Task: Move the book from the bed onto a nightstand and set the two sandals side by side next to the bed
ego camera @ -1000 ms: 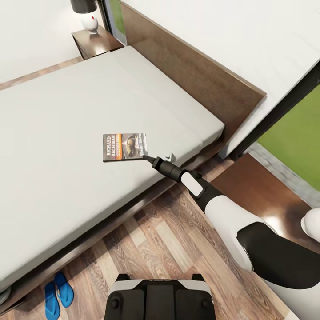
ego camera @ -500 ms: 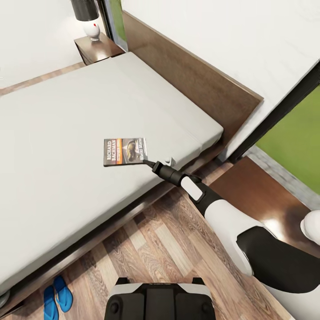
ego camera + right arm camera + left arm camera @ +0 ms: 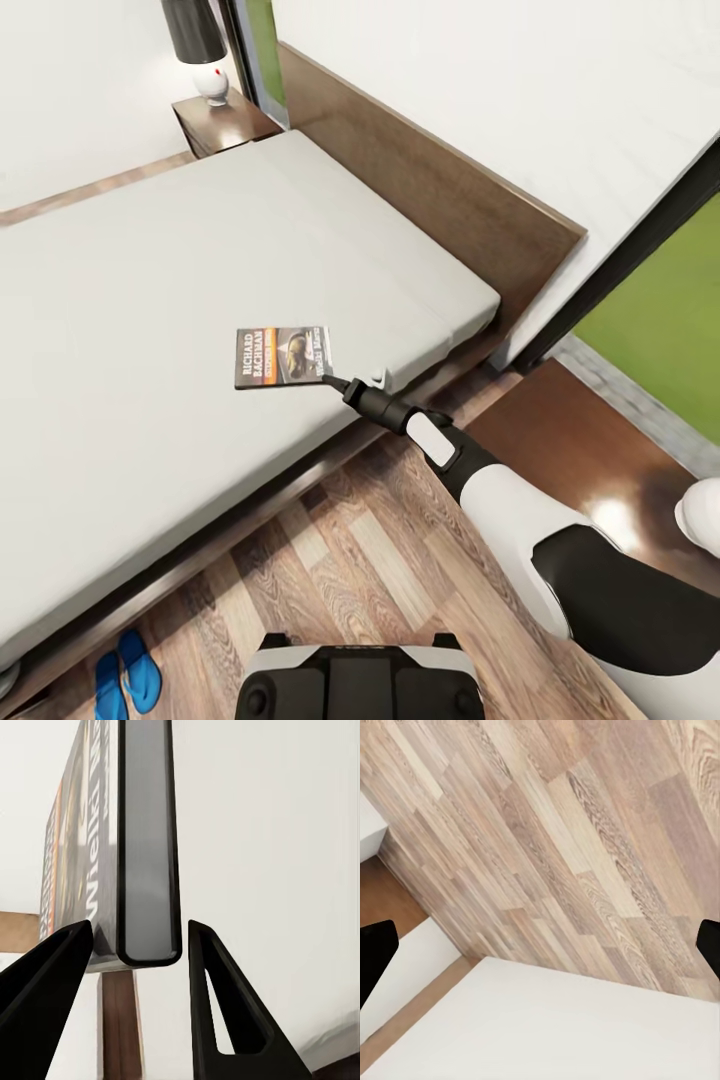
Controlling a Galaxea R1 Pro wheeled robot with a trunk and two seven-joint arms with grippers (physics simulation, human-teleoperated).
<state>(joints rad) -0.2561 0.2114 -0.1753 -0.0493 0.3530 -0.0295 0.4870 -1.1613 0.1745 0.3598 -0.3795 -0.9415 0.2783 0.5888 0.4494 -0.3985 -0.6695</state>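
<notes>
Reaching out over the near edge of the bed [image 3: 150, 330], the right arm has its gripper [image 3: 333, 379] at the corner of the book [image 3: 283, 356]. Seen along the fingers in the right wrist view, the book [image 3: 142, 847] stands edge-on between the two black fingers [image 3: 217, 1012], one to each side of its cover and close against it, though a thin gap shows on one side, so I cannot tell for sure that the right gripper [image 3: 139, 945] is clamped tight on it. From the head view the book lies flat or nearly flat at the level of the grey mattress, near the side closest to the robot, its cover up and the lettering readable.

The dark wooden headboard [image 3: 430, 190] runs along the white wall, and at its far end stands a nightstand [image 3: 225, 120] with a lamp [image 3: 200, 50] on it. A second dark wooden top [image 3: 580, 450] sits beside the near end of the headboard, just past the right arm, under the black-framed window [image 3: 640, 250].

Down on the plank floor [image 3: 380, 540], the two sandals [image 3: 127, 678] lie side by side just off the long edge of the bed frame.

The left gripper [image 3: 540, 945] hangs with its black fingertips [image 3: 375, 949] spread wide apart, nothing between them, over wood flooring.
</notes>
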